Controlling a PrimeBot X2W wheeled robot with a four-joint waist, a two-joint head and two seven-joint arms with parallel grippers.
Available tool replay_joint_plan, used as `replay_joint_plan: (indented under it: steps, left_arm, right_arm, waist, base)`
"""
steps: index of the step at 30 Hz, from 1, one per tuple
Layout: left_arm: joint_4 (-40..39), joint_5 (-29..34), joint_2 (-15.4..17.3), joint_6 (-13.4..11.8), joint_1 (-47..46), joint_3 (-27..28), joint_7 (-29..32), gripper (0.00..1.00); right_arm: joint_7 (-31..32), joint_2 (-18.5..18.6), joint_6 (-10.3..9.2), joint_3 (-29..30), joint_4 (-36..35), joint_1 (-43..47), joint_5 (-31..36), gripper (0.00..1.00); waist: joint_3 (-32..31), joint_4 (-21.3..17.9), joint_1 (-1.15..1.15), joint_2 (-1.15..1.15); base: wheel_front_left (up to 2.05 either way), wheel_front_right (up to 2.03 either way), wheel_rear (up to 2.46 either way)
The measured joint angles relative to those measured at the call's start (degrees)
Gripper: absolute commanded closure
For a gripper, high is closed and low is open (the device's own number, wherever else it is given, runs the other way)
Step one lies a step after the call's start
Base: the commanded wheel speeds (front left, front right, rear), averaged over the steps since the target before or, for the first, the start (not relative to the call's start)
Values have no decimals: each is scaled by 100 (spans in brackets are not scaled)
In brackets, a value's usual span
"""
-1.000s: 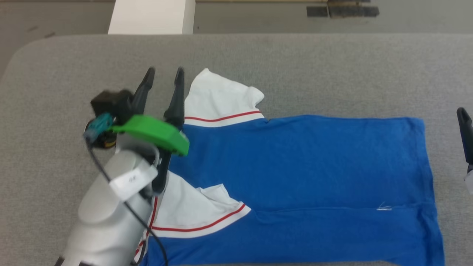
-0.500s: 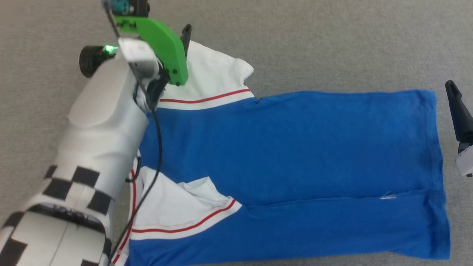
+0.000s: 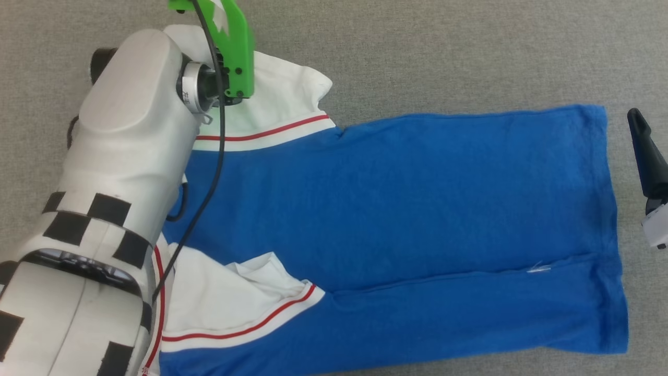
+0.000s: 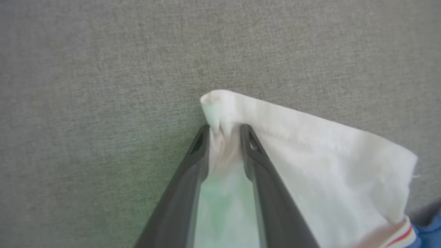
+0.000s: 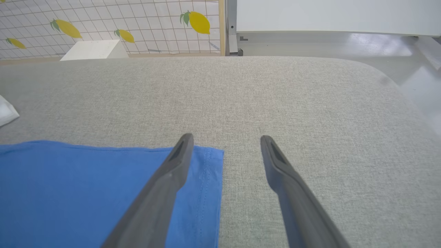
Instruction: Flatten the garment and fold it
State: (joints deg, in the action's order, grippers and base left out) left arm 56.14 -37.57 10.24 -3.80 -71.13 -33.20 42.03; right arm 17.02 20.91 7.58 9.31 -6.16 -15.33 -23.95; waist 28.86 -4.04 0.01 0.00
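The garment (image 3: 391, 209), royal blue, lies flat on the grey table with its hem to the right. Both white red-striped sleeves are at the left: the far sleeve (image 3: 282, 99) and the rumpled near sleeve (image 3: 224, 297). My left arm reaches over the shirt's left end to the far sleeve. In the left wrist view my left gripper (image 4: 224, 129) is closing on the bunched corner of the white sleeve (image 4: 310, 148). My right gripper (image 5: 225, 137) stands open over the far hem corner of the blue cloth (image 5: 86, 186), and one of its fingers (image 3: 647, 156) shows beside the hem.
The grey padded table (image 3: 443, 52) reaches beyond the shirt on every side. Its far edge and rounded right corner (image 5: 386, 79) show in the right wrist view. Past that edge stand a white box (image 5: 91, 50) and a lemon-print tiled wall (image 5: 103, 20).
The head camera has tilted down, shifting the whole picture. My left arm has reached farther out to the far sleeve's corner and its fingers are closing on it. The right gripper has stayed open.
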Motion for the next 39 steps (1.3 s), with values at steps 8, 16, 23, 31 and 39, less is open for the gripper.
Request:
replay_joint_plan:
  steps: [8,16,23,31,39]
  left_arm:
    - [-532,-322,-89,190,394,238,-500,100]
    - [-1377,-416,-75,320,600,326,-891,100]
    - [-2228,-446,24,221,837,358,-884,100]
    - [-3014,-491,123,65,1120,398,-828,100]
    - [-3288,-638,241,-34,1393,437,-806,100]
  right_arm:
    - [1107,289,0,-33,-141,-8,-31,0]
    - [3476,799,0,-459,163,-882,297,0]
    - [4096,1087,0,-1105,636,-1482,503,0]
    - [3985,1188,0,-1396,1103,-1500,448,0]
    - [3631,1160,2,-1329,1198,-1517,277,100]
  waist:
    - [-158,139,0,0]
    - [-305,317,0,0]
    - [-195,528,0,0]
    - [1,738,0,0]
    - [0,708,0,0]
  base:
    - [0,0,0]
    - [0,0,0]
    - [0,0,0]
    - [0,0,0]
    - [0,0,0]
